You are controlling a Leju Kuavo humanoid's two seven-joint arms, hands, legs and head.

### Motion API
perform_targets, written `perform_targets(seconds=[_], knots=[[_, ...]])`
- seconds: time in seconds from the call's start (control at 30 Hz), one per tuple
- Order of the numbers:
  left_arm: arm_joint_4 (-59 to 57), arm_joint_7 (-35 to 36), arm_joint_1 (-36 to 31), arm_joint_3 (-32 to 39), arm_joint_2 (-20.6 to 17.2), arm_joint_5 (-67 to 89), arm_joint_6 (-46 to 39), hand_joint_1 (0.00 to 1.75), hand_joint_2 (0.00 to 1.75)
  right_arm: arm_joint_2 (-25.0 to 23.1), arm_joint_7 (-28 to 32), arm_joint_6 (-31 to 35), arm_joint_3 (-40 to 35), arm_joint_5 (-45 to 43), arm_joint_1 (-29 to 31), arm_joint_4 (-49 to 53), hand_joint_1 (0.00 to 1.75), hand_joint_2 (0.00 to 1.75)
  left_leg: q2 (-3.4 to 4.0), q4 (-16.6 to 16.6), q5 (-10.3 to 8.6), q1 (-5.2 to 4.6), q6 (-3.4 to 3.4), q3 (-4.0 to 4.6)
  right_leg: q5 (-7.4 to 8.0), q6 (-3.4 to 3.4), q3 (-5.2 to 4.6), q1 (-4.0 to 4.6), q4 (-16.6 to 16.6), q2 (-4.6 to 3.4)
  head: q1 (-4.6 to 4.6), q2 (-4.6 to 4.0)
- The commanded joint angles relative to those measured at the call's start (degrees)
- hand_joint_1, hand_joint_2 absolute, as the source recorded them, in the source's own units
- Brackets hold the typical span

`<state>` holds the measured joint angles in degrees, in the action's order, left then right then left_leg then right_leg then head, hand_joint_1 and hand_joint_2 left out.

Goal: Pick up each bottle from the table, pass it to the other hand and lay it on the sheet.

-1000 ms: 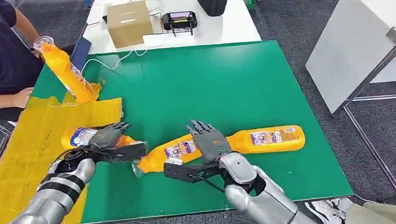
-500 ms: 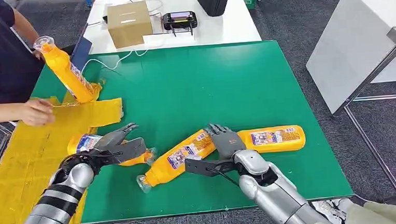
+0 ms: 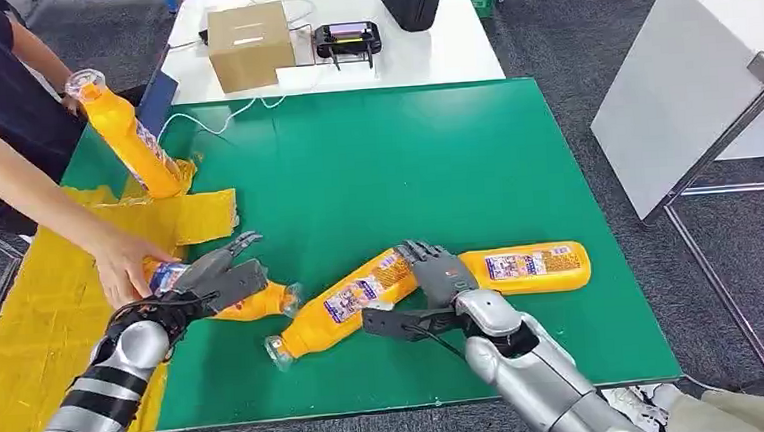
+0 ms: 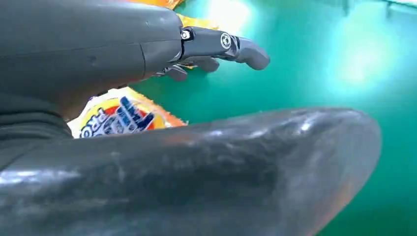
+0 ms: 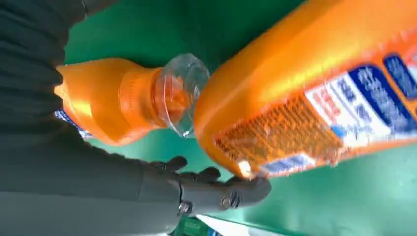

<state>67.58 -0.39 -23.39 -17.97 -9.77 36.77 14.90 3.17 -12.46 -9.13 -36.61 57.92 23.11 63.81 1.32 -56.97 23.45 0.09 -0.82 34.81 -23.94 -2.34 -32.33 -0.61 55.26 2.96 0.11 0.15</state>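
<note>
Head view: left hand (image 3: pixel 217 283) hovers open above one bottle (image 3: pixel 248 302), right hand (image 3: pixel 440 273) rests open on another bottle (image 3: pixel 343 303).

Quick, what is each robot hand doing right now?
Left hand: hovers open above an orange bottle.
Right hand: rests on another orange bottle, grip cannot be told.

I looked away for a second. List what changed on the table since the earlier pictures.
A person's hand reached in across the yellow sheet and took hold of the base of the bottle under the left hand. The right hand moved right along the middle bottle, which swung steeper. The far-right bottle and upright bottle stayed.
</note>
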Motion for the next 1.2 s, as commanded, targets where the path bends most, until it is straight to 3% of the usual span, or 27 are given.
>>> perform_targets(seconds=[0.03, 0.33, 0.97, 1.03, 1.13, 1.17, 1.2], knots=[[8.7, -1.4, 3.9, 0.9, 0.6, -7.3, 1.0, 0.0, 0.0, -1.8, 4.5, 11.6, -6.9, 12.0, 7.3, -17.3, 0.0, 1.75, -0.01, 0.0, 0.08, 0.05, 0.04, -0.23, -0.03, 0.07, 0.23, 0.01, 0.0, -0.35, -0.02, 0.0], [9.6, -1.4, 5.2, 0.3, 0.9, -8.4, 0.7, 0.0, 0.0, -1.6, 6.0, 11.7, -10.9, 18.0, 6.5, -12.2, 0.0, 1.75, -0.05, 0.0, 0.04, 0.02, 0.03, -0.11, -0.06, 0.06, 0.11, -0.01, 0.0, -0.18, -0.02, 0.0], [8.9, -1.4, 4.2, -0.5, 1.3, -9.1, 1.3, 0.0, 0.0, -3.4, 8.0, 12.4, -11.9, 17.7, 6.6, -15.4, 0.0, 1.75, -0.06, 0.0, 0.02, 0.04, 0.03, -0.09, -0.04, 0.06, 0.1, 0.01, 0.0, -0.14, -0.02, 0.0], [8.5, -1.2, 3.6, -1.1, 1.5, -9.1, 1.5, 0.0, 0.0, -4.1, 9.5, 10.9, -11.9, 15.7, 7.0, -17.1, 0.0, 1.75, -0.13, 0.0, 0.08, 0.06, 0.05, -0.18, -0.11, 0.1, 0.21, 0.02, 0.0, -0.24, 0.0, 0.0], [6.3, -1.2, 0.3, -3.0, 2.7, -9.3, 2.4, 0.0, 0.0, -6.6, 15.0, -3.0, -13.0, 7.8, 10.4, -25.3, 0.0, 1.75, -0.1, 0.0, 0.01, 0.06, 0.03, -0.09, -0.04, 0.07, 0.11, 0.03, 0.0, -0.13, 0.0, 0.0], [5.9, 0.0, -2.0, -3.9, 3.9, -9.6, 3.6, 0.0, 0.0, -7.4, 16.1, -8.1, -14.4, 6.2, 11.5, -27.3, 1.75, 1.75, -0.15, 0.0, 0.02, 0.05, 0.04, -0.15, -0.06, 0.09, 0.16, 0.01, 0.0, -0.16, 0.0, 0.0], [5.2, 0.7, -3.4, -4.6, 4.6, -9.9, 4.1, 0.0, 0.0, -7.4, 16.7, -11.7, -15.6, 5.0, 12.1, -28.5, 1.75, 1.75, -0.15, 0.0, -0.03, 0.04, 0.02, -0.04, -0.03, 0.06, 0.05, 0.02, 0.0, -0.04, -0.02, 0.0]])
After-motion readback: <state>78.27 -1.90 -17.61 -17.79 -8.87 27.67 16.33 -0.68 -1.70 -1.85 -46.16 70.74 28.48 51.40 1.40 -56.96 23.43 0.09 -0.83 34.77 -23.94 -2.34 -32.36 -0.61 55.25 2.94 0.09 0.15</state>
